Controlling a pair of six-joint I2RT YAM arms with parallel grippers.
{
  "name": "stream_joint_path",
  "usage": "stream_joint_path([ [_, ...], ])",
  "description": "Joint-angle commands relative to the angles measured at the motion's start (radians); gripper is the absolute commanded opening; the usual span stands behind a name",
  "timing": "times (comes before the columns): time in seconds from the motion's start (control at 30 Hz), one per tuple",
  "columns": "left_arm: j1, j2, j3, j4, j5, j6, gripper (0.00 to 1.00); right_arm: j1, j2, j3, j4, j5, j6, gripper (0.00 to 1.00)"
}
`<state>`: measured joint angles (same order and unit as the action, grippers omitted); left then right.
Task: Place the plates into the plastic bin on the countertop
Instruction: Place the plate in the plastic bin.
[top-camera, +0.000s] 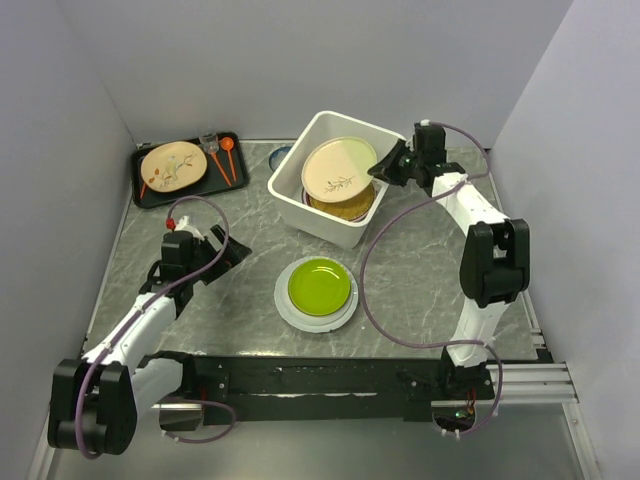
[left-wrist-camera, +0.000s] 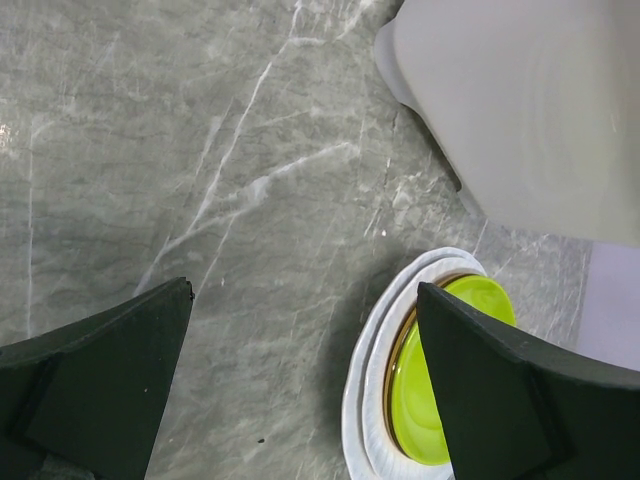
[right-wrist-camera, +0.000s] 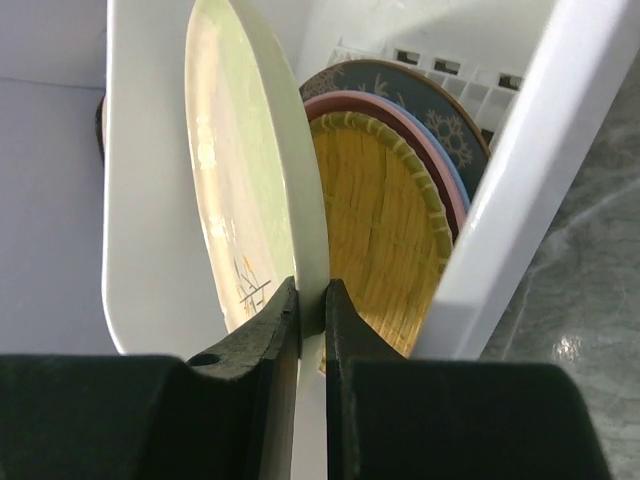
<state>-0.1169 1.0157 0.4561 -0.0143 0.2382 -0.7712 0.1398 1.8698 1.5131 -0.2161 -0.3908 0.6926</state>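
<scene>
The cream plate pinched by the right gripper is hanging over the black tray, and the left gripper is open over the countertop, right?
One thing is wrong: the cream plate pinched by the right gripper hangs inside the plastic bin, not over the black tray. The top external view shows it. The left gripper is open over the countertop.

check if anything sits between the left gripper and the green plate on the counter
Nothing visible does. Only bare countertop lies between the open left gripper and the lime green plate, which lies on white plates. The plastic bin stands farther back, off that line.
</scene>
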Motion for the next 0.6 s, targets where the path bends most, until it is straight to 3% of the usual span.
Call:
stream_joint_path([
  [0.0, -0.006, -0.043, 0.003, 0.016, -0.007, 0.013, 0.99, 0.011, 0.018, 0.104, 0.05, -0.034, -0.01, 0.01],
  [0.3, -0.004, -0.083, -0.011, -0.019, -0.01, 0.009, 0.99, 0.021, 0.054, 0.147, -0.026, -0.057, -0.051, 0.03],
  [0.57, -0.004, -0.056, 0.0, -0.006, 0.007, 0.013, 0.99, 0.021, -0.015, 0.078, -0.052, -0.046, -0.076, 0.08],
])
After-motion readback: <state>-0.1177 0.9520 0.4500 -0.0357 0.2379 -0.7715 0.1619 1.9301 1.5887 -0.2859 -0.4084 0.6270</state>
